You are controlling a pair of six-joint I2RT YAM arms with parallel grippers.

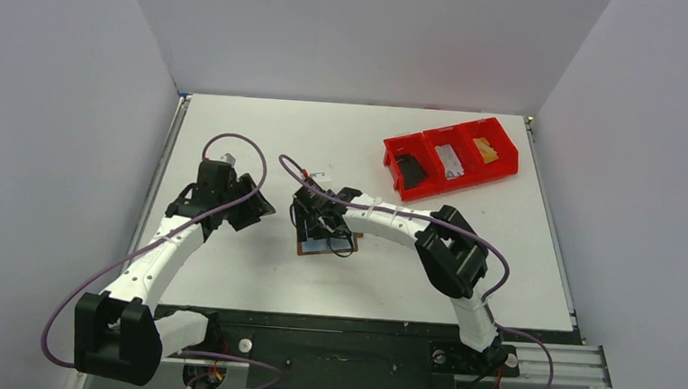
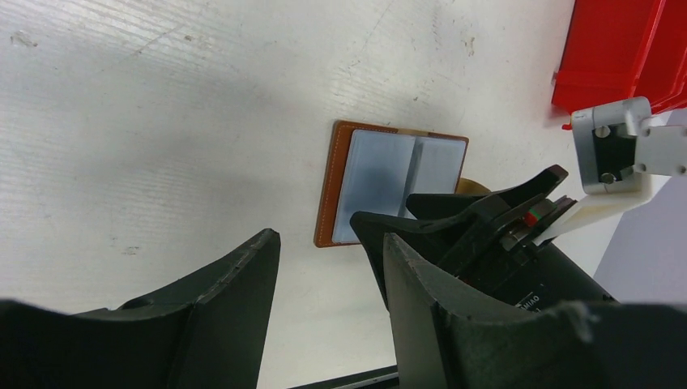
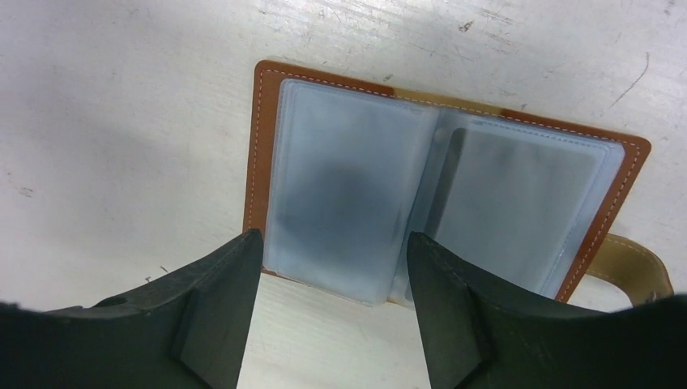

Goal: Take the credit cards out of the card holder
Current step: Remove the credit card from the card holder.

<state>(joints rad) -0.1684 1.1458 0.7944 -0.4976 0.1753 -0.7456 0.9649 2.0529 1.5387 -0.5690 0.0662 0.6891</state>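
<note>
The brown card holder (image 1: 326, 245) lies open and flat on the table, with its pale grey-blue pockets (image 3: 437, 186) facing up and its tab (image 3: 636, 267) at the right. It also shows in the left wrist view (image 2: 389, 178). A dark patch shows through the left pocket; I cannot tell whether it is a card or a shadow. My right gripper (image 3: 334, 243) is open and empty just above the holder's near edge. My left gripper (image 2: 330, 243) is open and empty, to the left of the holder. A black card (image 1: 411, 172), a grey card (image 1: 452, 161) and a yellow card (image 1: 485, 150) lie in the red bin.
The red three-compartment bin (image 1: 464, 182) stands at the back right, and a corner of it shows in the left wrist view (image 2: 624, 49). White walls enclose the table on the left, back and right. The right arm stretches across the middle of the table.
</note>
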